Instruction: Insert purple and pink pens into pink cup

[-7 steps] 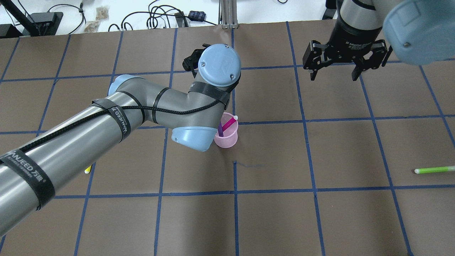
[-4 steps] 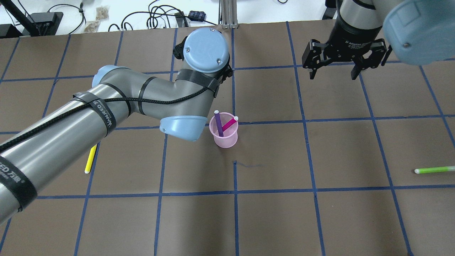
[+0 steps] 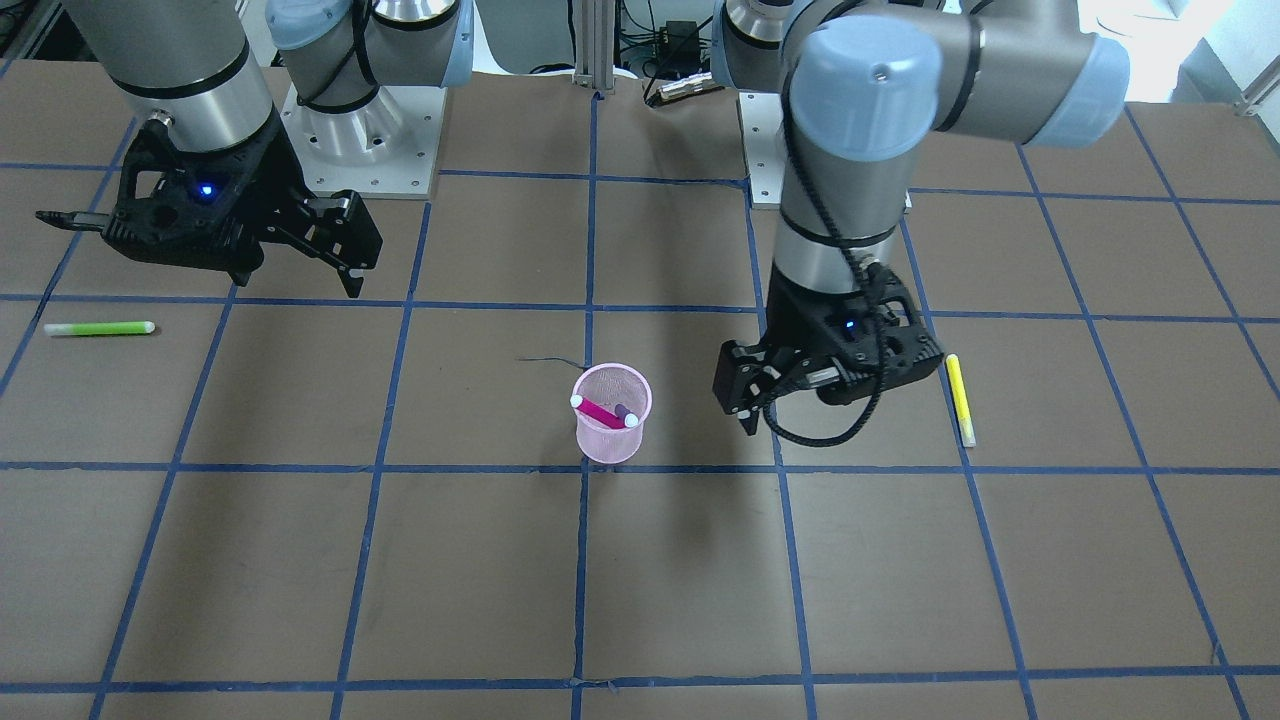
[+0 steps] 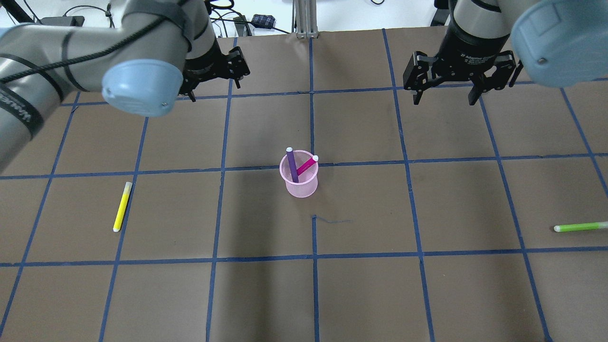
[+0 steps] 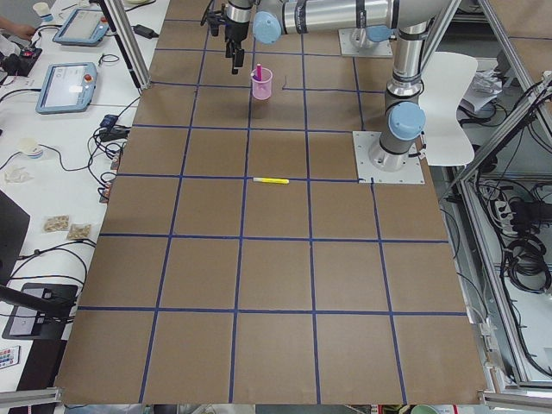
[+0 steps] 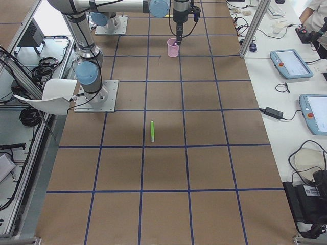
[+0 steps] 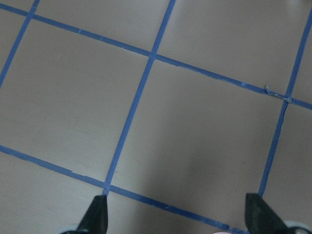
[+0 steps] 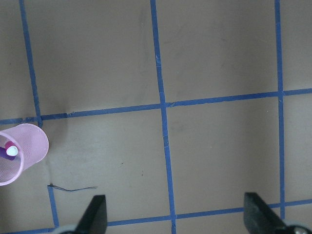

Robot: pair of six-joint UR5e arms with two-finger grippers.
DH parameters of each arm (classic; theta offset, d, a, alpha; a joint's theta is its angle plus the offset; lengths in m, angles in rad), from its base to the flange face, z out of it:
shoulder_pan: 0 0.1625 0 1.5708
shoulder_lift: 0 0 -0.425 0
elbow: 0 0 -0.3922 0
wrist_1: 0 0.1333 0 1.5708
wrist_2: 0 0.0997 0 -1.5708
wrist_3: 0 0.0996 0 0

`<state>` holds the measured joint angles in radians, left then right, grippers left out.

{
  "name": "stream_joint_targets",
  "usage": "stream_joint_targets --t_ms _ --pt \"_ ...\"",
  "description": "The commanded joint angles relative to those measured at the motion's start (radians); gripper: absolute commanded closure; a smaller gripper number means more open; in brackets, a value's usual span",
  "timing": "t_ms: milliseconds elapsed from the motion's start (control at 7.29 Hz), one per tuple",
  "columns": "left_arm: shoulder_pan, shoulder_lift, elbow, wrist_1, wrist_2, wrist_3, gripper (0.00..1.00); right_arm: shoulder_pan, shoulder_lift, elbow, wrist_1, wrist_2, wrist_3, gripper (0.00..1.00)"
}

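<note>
Tabletop (image 4: 427,294) around pink cup (image 4: 300,187) cleared as left gripper (image 4: 214,92) withdrew.

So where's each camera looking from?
Overhead: behind the robot, looking down; both arms.
Front-facing: across the brown gridded table, facing the robot; both arms.
Exterior left: table's end; left arm nearer.
Exterior right: opposite end; right arm nearer.
Left wrist: down at the table; left fingers.
Right wrist: down; right fingers, pink mesh cup.
Shared: overhead and front-facing show the yellow pen.
</note>
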<state>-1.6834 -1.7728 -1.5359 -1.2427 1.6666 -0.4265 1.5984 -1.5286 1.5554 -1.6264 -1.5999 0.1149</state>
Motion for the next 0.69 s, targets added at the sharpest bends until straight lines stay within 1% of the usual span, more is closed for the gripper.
stream_joint_targets --t_ms 0,137,275,549 --pt "0.053 0.067 0.03 -0.171 -0.025 0.143 0.0 0.0 0.001 0.0 -0.012 0.0 0.0 0.0" --pt "0.057 0.105 0.022 -0.22 -0.039 0.333 0.0 0.0 0.001 0.0 -0.012 0.0 -0.001 0.0" --pt "0.063 0.127 -0.004 -0.231 -0.039 0.451 0.0 0.0 0.001 0.0 -0.012 0.0 -0.001 0.0" --pt "0.099 0.148 -0.055 -0.225 -0.048 0.526 0.0 0.0 -0.001 0.0 -0.012 0.0 0.002 0.0"
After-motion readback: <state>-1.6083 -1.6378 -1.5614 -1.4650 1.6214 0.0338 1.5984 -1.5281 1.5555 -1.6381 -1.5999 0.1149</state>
